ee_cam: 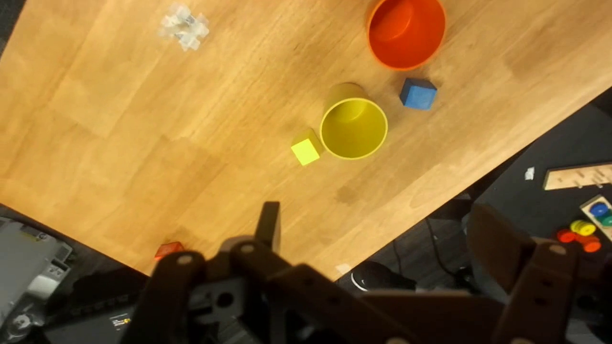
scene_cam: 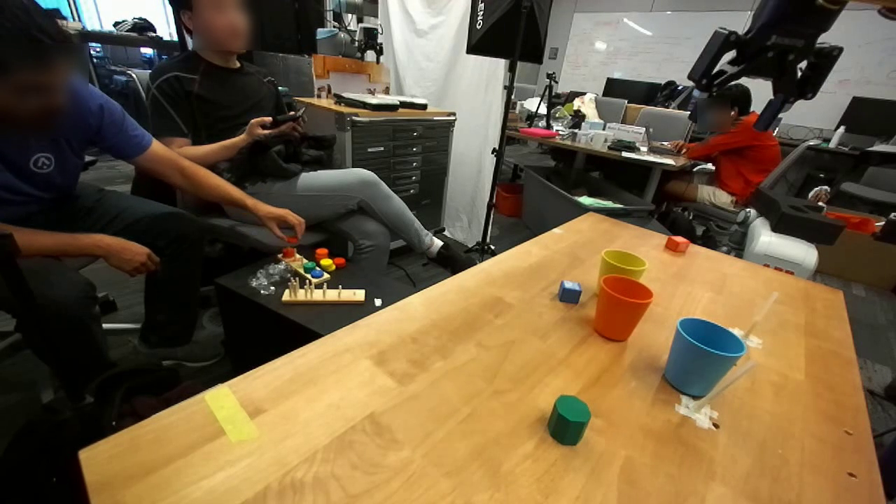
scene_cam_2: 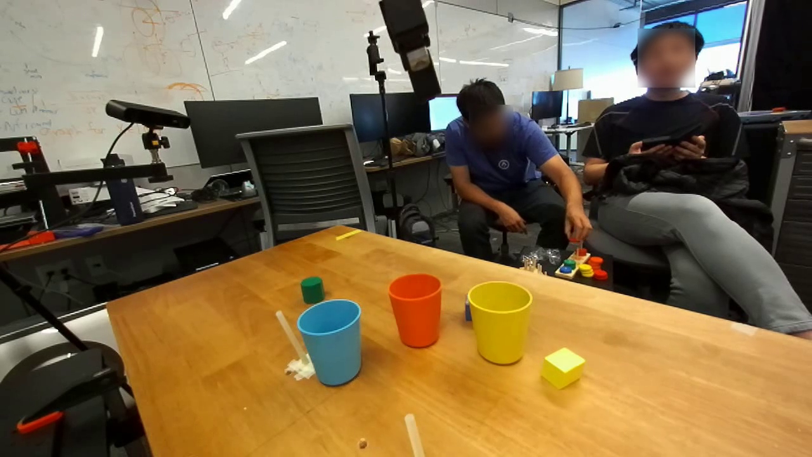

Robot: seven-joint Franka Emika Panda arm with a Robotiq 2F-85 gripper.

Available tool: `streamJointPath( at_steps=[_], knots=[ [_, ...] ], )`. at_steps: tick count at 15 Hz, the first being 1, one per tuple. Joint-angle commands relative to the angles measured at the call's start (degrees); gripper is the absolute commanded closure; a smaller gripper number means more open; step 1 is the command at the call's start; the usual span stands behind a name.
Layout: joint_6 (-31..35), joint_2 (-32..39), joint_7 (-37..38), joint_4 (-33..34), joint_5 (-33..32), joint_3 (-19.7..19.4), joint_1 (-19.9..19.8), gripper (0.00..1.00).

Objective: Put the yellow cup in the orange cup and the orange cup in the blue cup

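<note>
Jaws spread, empty; yellow cup (scene_cam: 622,264) stands upright toward far corner of surface (scene_cam: 448,392) in an exterior view, best pinched high on one wall, clear of nearby yellow block (ee_cam: 305,151).

Yellow tapered plastic cup (scene_cam_2: 500,330), orange tapered plastic cup (scene_cam_2: 415,315) & light-blue tapered plastic cup (scene_cam_2: 333,349), each upright w/ rim up & standing apart; orange btwn yellow & blue, all 3 in approx. a row
</note>
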Motion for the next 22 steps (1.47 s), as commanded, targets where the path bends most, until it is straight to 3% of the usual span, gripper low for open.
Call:
streamJointPath(
  at_steps=[1,10,22],
  knots=[
    [-1.91,6.08,4.43,7.48,-0.72,-0.82,0.49,0.00],
    [1.35,15.35,8.78,13.18,-1.70,-3.31,2.16,0.00],
    [4.19,20.86,11.67,12.49,-6.09,-5.96,4.64,0.00]
  ],
)
